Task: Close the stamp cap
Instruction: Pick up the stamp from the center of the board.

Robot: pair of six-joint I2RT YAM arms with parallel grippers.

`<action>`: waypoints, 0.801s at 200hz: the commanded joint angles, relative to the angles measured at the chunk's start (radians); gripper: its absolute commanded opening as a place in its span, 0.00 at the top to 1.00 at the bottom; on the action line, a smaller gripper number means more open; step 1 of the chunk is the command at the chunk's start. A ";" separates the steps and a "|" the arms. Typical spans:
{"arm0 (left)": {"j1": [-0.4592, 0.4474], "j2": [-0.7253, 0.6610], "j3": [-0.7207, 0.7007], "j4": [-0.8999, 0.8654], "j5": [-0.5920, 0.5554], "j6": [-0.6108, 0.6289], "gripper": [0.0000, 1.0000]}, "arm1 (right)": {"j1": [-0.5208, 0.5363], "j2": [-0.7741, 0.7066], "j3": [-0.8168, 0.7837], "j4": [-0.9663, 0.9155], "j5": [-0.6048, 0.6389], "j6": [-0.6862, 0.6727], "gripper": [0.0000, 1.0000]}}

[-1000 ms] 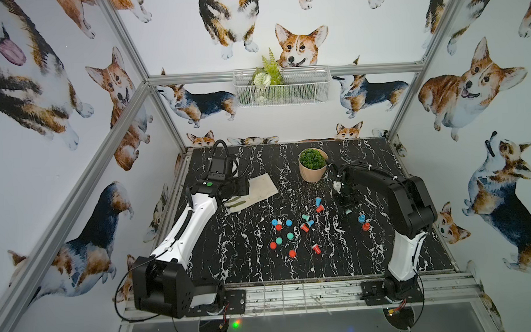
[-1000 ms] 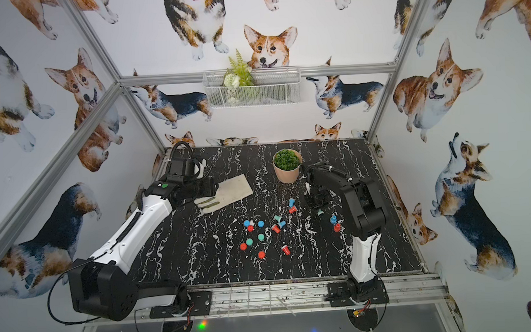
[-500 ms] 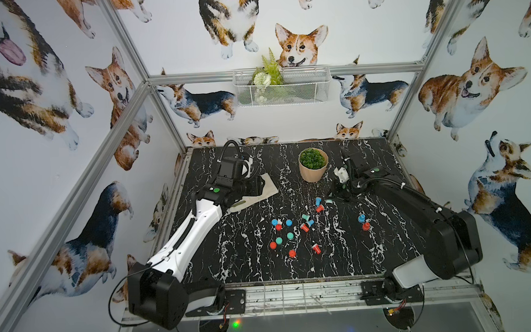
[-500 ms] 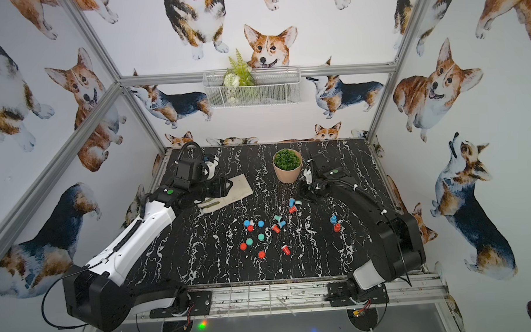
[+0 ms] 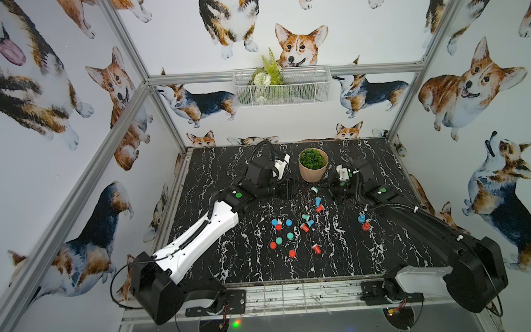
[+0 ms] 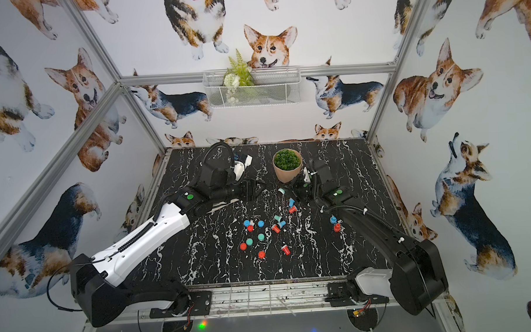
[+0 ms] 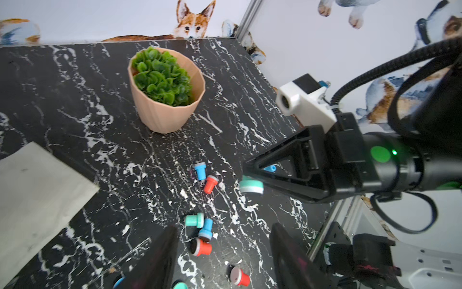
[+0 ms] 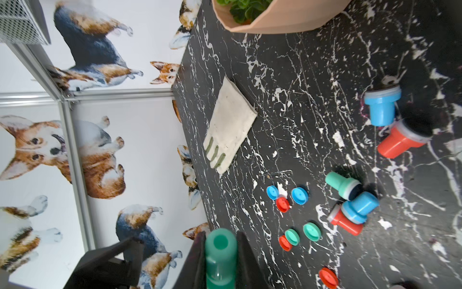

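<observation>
Task item: teal stamp, a round hollow-topped handle; the left wrist view shows a white band and a wider teal base. It carries no cap. Two loose teal caps lie flat on the table among blue and red ones, and other uncapped stamps lie on their sides nearby. Surface: black marble-look table with white veining. Enclosure: corgi-print walls on an aluminium frame, with a wire basket holding fern sprigs on the back wall. A potted plant stands toward the back of the table, and a beige cloth lies flat toward the left side. The right gripper is clamped on the teal stamp's handle, holding it above the table just in front of the pot, base pointing toward the left arm. The left gripper faces it from close by, fingers spread apart and holding nothing, apart from the stamp. The teal caps lie nearer the table's front, well apart from both grippers.
</observation>
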 commanded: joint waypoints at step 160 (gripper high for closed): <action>-0.082 0.120 0.134 0.034 -0.124 -0.120 0.41 | 0.065 -0.024 -0.019 0.264 0.130 0.527 0.99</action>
